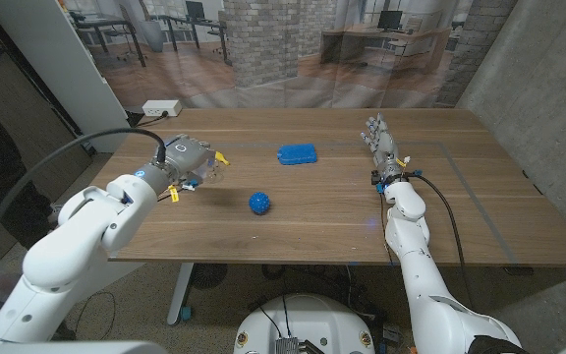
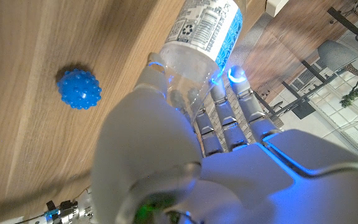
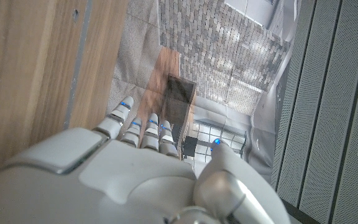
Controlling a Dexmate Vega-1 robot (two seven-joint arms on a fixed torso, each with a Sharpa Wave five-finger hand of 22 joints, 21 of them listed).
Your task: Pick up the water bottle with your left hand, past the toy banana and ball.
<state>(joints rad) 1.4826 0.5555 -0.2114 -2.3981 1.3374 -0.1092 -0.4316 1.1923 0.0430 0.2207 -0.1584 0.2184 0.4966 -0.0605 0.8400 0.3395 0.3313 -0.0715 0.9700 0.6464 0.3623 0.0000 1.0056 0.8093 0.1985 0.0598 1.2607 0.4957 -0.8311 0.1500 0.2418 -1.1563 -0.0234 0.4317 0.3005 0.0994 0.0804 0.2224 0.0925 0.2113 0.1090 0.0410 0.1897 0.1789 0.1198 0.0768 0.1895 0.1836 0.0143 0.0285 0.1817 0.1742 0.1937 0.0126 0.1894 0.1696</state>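
From the head view I read the left hand (image 1: 187, 160) over the table's (image 1: 332, 231) left part, well to the left of the ball (image 1: 259, 203). In the left wrist view the same hand (image 2: 185, 155) has its fingers (image 2: 236, 99) and thumb closed around the bottle (image 2: 201, 37), so I log the bottle as held. The bottle is clear plastic with a white and blue label; I cannot tell whether there is any liquid in it, and its cap is out of frame. In the head view the bottle is largely hidden behind the hand, so I cannot tell from there whether it is clear of the table. The ball (image 2: 79, 88), blue and knobbly, lies on the bare wood apart from the hand, touching nothing. A small yellow piece (image 1: 222, 157) shows just beside the hand on the side facing the ball; I cannot tell what it is. A flat blue object (image 1: 297, 154) lies beyond the ball, toward the far edge, apart from it. The right hand (image 1: 385, 147) is held above the table well to the right of the ball, fingers straight and close together, holding nothing. The right wrist view shows that hand (image 3: 135, 174) with its fingers (image 3: 148, 130) extended side by side past the table edge.
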